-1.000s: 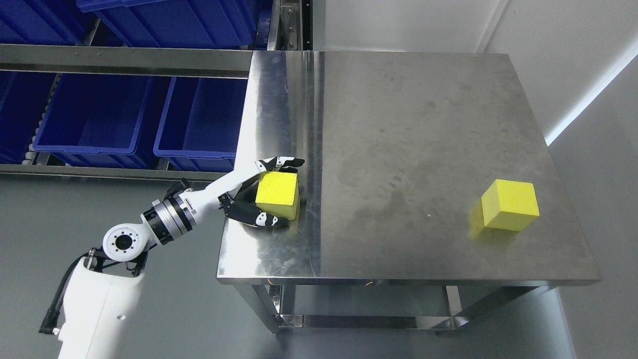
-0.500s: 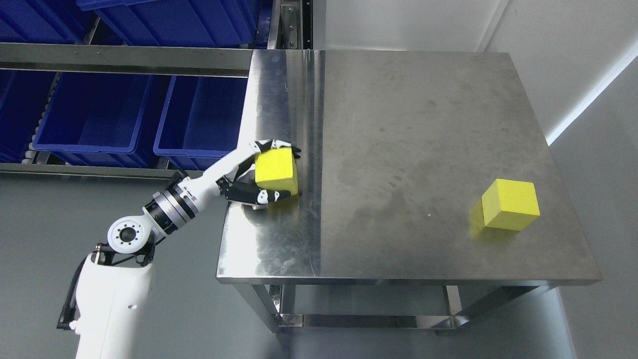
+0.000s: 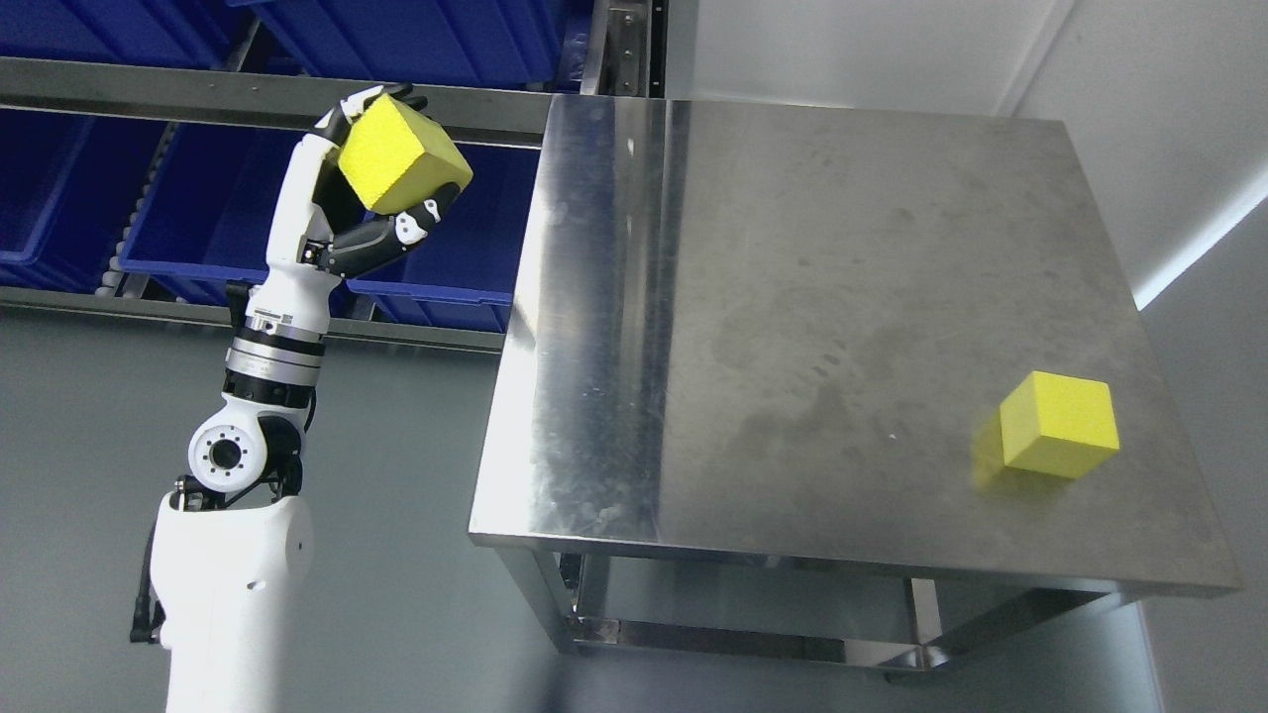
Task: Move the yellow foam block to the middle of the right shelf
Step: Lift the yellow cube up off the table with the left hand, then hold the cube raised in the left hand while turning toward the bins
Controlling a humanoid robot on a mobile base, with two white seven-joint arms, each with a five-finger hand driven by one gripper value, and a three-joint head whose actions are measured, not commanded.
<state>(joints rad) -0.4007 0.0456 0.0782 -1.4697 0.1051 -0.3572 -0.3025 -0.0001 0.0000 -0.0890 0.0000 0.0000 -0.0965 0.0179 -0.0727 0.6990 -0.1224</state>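
Yellow foam block (image 3: pixel 401 166) sits tilted in the left hand (image 3: pixel 369 203), whose dark fingers (image 3: pixel 396 230) wrap under and behind it, raised clear of the steel table (image 3: pixel 792 297) and beyond its left edge. Behind the block runs a shelf rail (image 3: pixel 198 89), with blue bins (image 3: pixel 188 218) below. A second yellow block (image 3: pixel 1058 426) rests near the table's right edge, the steel between lying bare.
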